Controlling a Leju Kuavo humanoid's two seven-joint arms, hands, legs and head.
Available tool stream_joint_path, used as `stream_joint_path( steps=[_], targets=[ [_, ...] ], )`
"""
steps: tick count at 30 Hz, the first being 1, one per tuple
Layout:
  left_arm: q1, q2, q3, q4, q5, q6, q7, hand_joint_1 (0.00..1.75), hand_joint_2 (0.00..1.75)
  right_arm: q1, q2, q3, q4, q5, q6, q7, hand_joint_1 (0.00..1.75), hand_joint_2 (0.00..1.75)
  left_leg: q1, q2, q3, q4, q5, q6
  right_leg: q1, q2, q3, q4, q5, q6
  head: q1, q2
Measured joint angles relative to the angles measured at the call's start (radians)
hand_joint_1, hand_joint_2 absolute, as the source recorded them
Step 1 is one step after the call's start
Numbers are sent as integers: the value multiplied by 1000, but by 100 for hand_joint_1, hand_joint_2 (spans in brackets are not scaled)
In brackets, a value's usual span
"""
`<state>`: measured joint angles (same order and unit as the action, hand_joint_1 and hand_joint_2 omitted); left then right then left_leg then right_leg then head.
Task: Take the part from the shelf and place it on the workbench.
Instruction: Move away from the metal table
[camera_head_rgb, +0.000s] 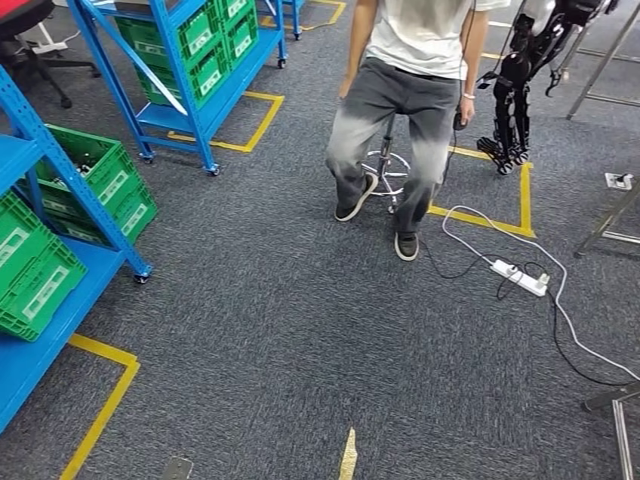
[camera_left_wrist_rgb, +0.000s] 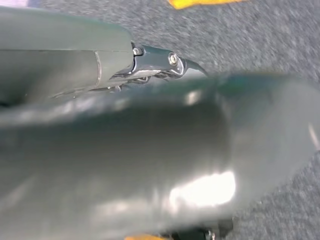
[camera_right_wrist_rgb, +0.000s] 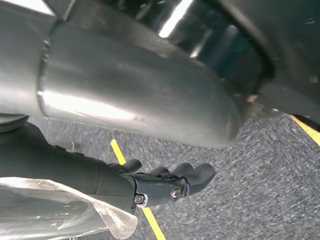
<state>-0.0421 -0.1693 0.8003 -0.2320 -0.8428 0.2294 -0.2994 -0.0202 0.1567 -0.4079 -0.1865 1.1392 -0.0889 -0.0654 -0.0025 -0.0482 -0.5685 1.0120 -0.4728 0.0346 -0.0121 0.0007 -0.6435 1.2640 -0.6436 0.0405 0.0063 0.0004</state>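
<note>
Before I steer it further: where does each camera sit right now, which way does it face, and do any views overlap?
Head view: high on the body, facing forward and down over grey carpet; blue shelves with green crates on the left, a person ahead.
Left wrist view: close behind the left hand, looking at the floor.
Right wrist view: close behind the right hand, also facing the floor; clear plastic lies beside the hand.
Shared: all three views show the carpet and yellow tape.

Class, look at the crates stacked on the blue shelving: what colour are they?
The crates are green with pale labels, sitting on blue shelving; clearest in the head view.
</note>
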Motion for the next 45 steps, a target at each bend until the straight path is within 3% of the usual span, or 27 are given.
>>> stream_joint_path(
  steps=[1,3,5,6,7,9,11,13,14,16,18,20,22,23,25,27,28,30,32,33,35,36,38,40,42,44,45],
  targets=[
    [1,0,0,0,0,0,-1,0,0,1,0,0,0,0,2,-2,0,0,1,-15,1,1,-1,-1,-1,9,17,-53,42,-2,0,0],
    [-1,0,0,0,-1,1,-3,0,0,3,-1,0,0,0,5,-7,0,0,1,-42,-1,8,-4,-7,-6,63,67,-180,105,-5,0,0],
    [-2,0,0,1,-1,2,-4,0,0,3,-2,0,1,0,8,-10,0,0,3,-66,-10,13,-4,-19,-9,102,93,-237,116,-10,-1,0],
    [-1,0,0,1,-1,2,-5,0,0,3,-2,0,1,0,10,-11,0,0,4,-79,-14,14,-2,-25,-8,97,98,-242,115,-13,-1,0],
    [0,1,0,1,-1,2,-5,0,0,3,-2,-1,1,0,12,-12,0,0,6,-86,-17,13,0,-31,-8,83,100,-242,116,-19,-1,0],
    [3,2,0,2,-2,3,-6,0,0,3,-2,-1,1,0,14,-13,0,0,4,-50,-29,38,-17,-42,-9,54,105,-247,119,-31,-7,0],
    [-1,1,0,2,-3,3,-6,0,0,5,-3,-1,1,0,15,-15,0,0,2,12,-71,133,-71,-52,-8,20,109,-250,117,-42,-14,0],
    [-3,1,0,2,-4,3,-5,0,0,7,-3,-1,1,-1,14,-15,0,0,6,34,-127,254,-121,-59,-6,-14,112,-250,112,-47,-15,0],
    [-1,1,0,2,-5,3,-5,0,0,6,-4,-1,1,-1,14,-15,0,0,9,37,-140,282,-123,-61,-6,-30,114,-250,110,-48,-15,0],
    [3,1,0,2,-8,3,-2,0,0,4,-4,-1,1,-3,15,-17,0,0,11,46,-112,230,-75,-60,-5,-57,121,-249,104,-46,-16,0],
    [2,3,0,2,-10,3,0,0,0,3,-3,-1,1,-3,18,-19,0,0,3,87,-46,98,-16,-50,-3,-81,131,-249,95,-39,-16,0],
    [-1,4,0,2,-10,3,2,0,0,3,-3,-1,1,-1,22,-22,0,0,-7,120,-12,25,-3,-37,2,-104,138,-249,86,-28,-15,0],
    [0,4,0,2,-10,3,3,0,0,-2,-3,-1,1,-1,28,-27,0,0,-10,107,-11,17,-7,-26,4,-127,146,-253,82,-18,-16,0],
    [3,4,0,2,-10,2,3,0,0,-4,-3,-1,1,-2,30,-30,0,0,-8,95,-9,11,-5,-21,3,-125,148,-253,78,-13,-16,0],
    [4,5,1,2,-10,1,4,0,0,-7,-4,-1,1,-3,32,-34,0,0,0,74,-4,0,1,-9,0,-78,130,-208,45,-5,-11,0],
    [0,6,2,2,-10,-1,3,0,0,-6,-4,-1,1,-4,33,-36,0,0,4,51,-3,-2,2,-3,-2,-21,68,-89,-11,-1,-6,0],
    [-2,6,3,2,-10,-3,3,0,0,-5,-4,-1,1,-5,33,-35,0,0,4,37,-4,-2,2,-1,-3,-10,33,-26,-31,0,-5,0],
    [-3,6,5,2,-10,-5,0,0,0,-3,-4,-1,1,-12,33,-36,0,0,5,9,-2,-1,1,-1,-3,-3,-4,15,-17,2,-5,0],
    [-3,6,7,2,-10,-6,-2,0,0,-2,-4,-4,1,-26,34,-41,0,0,7,-20,0,3,-2,-6,-7,14,27,-84,62,3,-5,0],
    [-3,6,8,2,-11,-6,-2,0,0,-1,-5,-7,1,-32,36,-44,0,0,7,-33,-1,8,-5,-10,-11,42,51,-148,93,4,-4,0],
    [-5,6,9,2,-11,-6,-2,0,0,0,-5,-10,3,-39,40,-48,0,0,8,-58,-8,16,-7,-22,-16,86,87,-224,117,-1,-5,0],
    [-5,6,9,2,-12,-6,-2,0,0,0,-6,-12,3,-40,41,-49,0,0,10,-69,-13,17,-5,-29,-15,93,92,-230,113,-6,-6,0],
    [-1,7,10,3,-12,-6,-3,0,0,-1,-6,-15,3,-41,43,-49,0,0,14,-82,-18,18,-2,-40,-13,69,97,-234,118,-20,-6,0],
    [0,8,10,3,-13,-6,-3,0,0,-1,-6,-16,3,-40,45,-50,0,0,11,-43,-34,52,-24,-49,-15,41,102,-239,120,-34,-12,0],
    [-5,8,10,4,-13,-6,0,0,0,1,-6,-16,4,-35,47,-50,0,0,10,15,-85,161,-80,-57,-12,8,106,-241,116,-44,-18,0],
    [-6,8,10,4,-13,-6,4,0,0,4,-7,-16,4,-32,49,-50,0,0,12,35,-137,271,-120,-60,-8,-26,108,-241,112,-48,-19,0],
    [-5,7,10,5,-13,-6,5,0,0,3,-8,-17,4,-31,49,-49,0,0,12,39,-143,286,-115,-59,-7,-40,110,-241,110,-49,-19,0]
  ],
)
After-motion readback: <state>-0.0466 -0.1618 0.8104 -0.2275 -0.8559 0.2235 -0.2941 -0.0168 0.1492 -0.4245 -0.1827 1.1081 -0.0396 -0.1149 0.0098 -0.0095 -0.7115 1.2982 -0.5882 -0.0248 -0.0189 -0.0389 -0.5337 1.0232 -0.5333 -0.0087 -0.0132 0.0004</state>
